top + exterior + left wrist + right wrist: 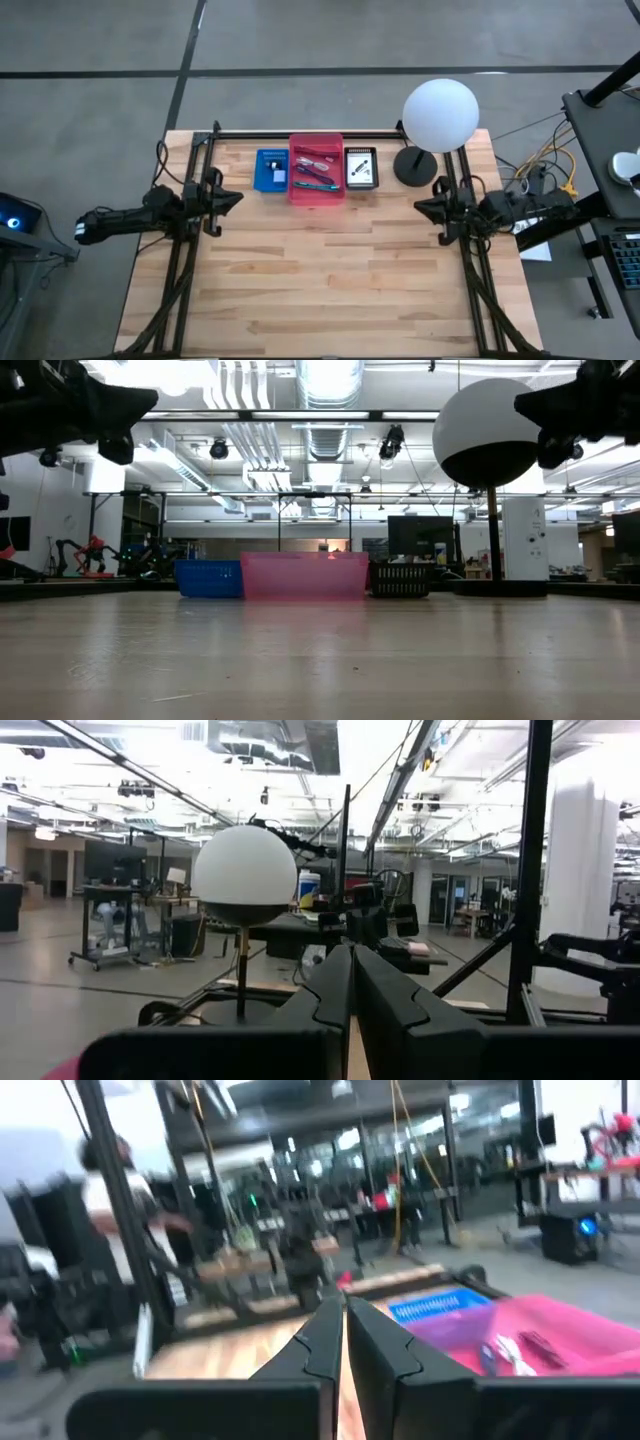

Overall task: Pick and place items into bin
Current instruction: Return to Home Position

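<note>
My left gripper [230, 198] hangs over the left side of the table [320, 280]. Its fingers [325, 995] are pressed flat together with nothing between them. I take that for a parked pose, since no loose item lies on the boards within their reach.

Ahead of those fingertips and off toward the far edge, three bins stand in a row between my two grippers, placed, I judge, so either arm can drop into them. First is the blue bin [208, 578], with a small pale thing inside I cannot make out. Touching it is the pink bin [303, 576], which holds several slim items in different colours. Just beside that, the black bin [400, 578] carries the white card [361, 167].

The white globe lamp [440, 115] rises nearer my right fingertips — no part of the sorting. My right gripper [420, 207] mirrors the left, with its fingers [375, 1355] closed on nothing.

The surface is pale wood planking, bare and faintly glossy, framed by dark rails. Beyond it is an open workshop — bright ceiling lights, ducts, desks and equipment.
</note>
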Robot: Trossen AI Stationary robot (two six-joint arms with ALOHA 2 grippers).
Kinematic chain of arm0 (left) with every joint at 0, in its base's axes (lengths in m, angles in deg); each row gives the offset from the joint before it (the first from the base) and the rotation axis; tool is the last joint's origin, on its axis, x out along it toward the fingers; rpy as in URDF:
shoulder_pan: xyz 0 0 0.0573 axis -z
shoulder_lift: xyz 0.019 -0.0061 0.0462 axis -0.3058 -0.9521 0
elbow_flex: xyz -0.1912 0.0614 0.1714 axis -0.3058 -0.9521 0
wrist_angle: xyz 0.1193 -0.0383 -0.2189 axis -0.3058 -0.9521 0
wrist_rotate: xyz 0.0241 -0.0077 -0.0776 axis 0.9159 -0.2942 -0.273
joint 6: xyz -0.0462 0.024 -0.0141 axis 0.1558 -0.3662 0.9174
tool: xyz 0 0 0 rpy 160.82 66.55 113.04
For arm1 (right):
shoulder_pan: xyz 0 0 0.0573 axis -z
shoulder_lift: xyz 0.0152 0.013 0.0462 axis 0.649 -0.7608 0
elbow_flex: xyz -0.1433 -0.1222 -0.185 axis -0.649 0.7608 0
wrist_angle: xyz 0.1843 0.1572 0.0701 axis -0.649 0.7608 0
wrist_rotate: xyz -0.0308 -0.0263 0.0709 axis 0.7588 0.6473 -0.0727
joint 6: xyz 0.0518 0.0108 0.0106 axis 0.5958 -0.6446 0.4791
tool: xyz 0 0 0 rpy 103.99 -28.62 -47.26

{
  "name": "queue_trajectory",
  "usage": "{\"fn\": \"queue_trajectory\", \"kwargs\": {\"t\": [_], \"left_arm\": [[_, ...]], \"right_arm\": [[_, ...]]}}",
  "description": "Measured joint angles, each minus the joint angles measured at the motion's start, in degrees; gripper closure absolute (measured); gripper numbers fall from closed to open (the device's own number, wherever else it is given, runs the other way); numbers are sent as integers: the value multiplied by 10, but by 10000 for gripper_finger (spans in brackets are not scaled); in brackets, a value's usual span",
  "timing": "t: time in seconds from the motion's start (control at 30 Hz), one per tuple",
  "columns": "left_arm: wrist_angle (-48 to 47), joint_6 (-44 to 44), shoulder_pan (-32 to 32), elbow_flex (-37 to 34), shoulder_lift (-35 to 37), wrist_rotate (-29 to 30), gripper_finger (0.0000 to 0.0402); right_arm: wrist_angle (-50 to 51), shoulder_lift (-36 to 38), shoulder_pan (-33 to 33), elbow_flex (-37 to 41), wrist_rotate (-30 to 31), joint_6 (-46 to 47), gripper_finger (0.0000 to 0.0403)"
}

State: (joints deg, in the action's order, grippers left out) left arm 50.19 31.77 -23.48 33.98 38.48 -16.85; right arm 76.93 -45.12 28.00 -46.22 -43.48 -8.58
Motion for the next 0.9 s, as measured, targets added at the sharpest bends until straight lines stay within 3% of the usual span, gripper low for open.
{"fn": "queue_trajectory", "kwargs": {"t": [0.07, 0.23, 0.4, 0.53, 0.9], "left_arm": [[-2, 4, 0, 0, -3, -5, 402], [-19, 63, 0, 0, -9, -18, 401], [-44, 59, 0, 0, -2, -44, 401], [-107, 59, 0, -1, 4, -46, 401], [-157, 29, 0, -1, 4, -48, 401]], "right_arm": [[-65, 0, 0, 36, -7, 7, 392], [-8, 0, 0, 36, -28, 24, 394], [-9, 5, 0, 36, -28, 19, 394], [-8, 5, 0, 36, -28, 31, 394], [38, -5, 0, 36, -29, 45, 394]]}}
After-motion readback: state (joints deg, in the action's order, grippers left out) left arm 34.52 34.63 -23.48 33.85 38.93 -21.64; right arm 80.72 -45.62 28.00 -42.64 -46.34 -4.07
